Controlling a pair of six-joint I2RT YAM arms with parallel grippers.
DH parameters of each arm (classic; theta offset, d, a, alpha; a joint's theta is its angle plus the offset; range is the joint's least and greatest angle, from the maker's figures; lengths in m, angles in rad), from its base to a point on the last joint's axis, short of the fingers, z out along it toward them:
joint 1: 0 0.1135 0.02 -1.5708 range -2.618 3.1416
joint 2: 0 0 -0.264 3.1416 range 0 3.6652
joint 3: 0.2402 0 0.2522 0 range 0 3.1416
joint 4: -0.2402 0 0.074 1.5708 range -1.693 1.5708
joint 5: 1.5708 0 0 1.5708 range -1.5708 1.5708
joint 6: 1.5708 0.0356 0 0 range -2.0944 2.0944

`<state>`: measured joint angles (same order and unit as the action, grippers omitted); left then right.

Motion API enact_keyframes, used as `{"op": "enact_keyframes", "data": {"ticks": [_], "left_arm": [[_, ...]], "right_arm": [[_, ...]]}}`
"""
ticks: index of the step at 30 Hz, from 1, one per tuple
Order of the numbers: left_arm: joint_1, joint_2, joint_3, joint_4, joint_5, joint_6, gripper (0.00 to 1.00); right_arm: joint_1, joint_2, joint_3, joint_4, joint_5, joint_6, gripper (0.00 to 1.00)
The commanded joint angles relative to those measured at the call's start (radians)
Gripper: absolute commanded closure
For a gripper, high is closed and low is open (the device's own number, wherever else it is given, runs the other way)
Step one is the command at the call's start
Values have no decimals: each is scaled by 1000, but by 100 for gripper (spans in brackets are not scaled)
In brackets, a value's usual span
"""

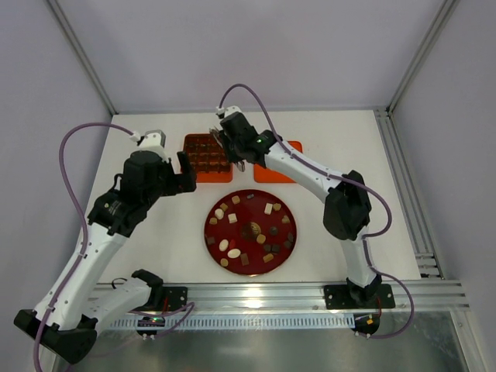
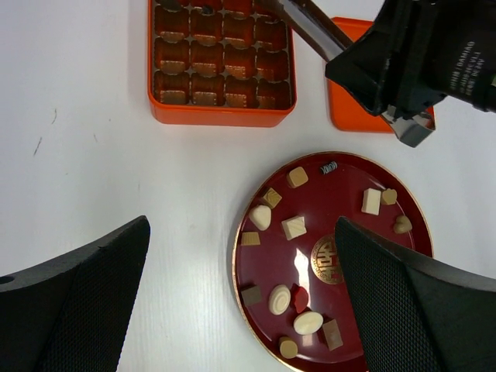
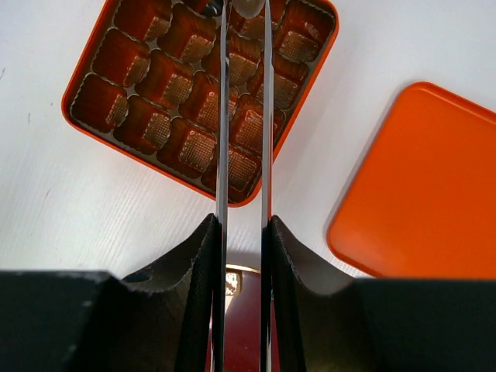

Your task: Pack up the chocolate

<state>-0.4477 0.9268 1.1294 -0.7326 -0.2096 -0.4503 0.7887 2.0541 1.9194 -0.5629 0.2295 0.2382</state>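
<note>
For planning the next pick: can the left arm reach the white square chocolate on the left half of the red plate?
Probably yes. Nothing covers the white square chocolate, the open left gripper hangs near it, and the right gripper holds tongs over the orange box.

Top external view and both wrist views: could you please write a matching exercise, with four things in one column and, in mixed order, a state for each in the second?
Things
1. orange box
2. red plate
3. left hand
4. right hand

States
A. open, holding nothing
B. carries the loose chocolate pieces
C. closed on metal tongs
D. divided into rows of small compartments

Pairs: 1-D, 2-B, 3-A, 4-C
</note>
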Motion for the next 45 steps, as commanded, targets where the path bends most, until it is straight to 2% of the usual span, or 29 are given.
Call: {"op": "enact_keyframes", "data": {"ticks": [1, 14, 27, 28, 45], "left_arm": [[3, -19, 38, -11, -19, 16, 0], [3, -22, 36, -21, -19, 21, 0], [3, -17, 30, -14, -20, 22, 0], [3, -16, 30, -14, -19, 22, 0], [3, -14, 27, -11, -17, 21, 0]], "right_arm": [[3, 14, 79, 44, -16, -19, 70], [-5, 101, 113, 38, -10, -14, 69], [-6, 110, 110, 28, -1, -11, 68], [-6, 112, 109, 24, -1, -11, 66], [-5, 109, 109, 28, 2, -13, 59]]}}
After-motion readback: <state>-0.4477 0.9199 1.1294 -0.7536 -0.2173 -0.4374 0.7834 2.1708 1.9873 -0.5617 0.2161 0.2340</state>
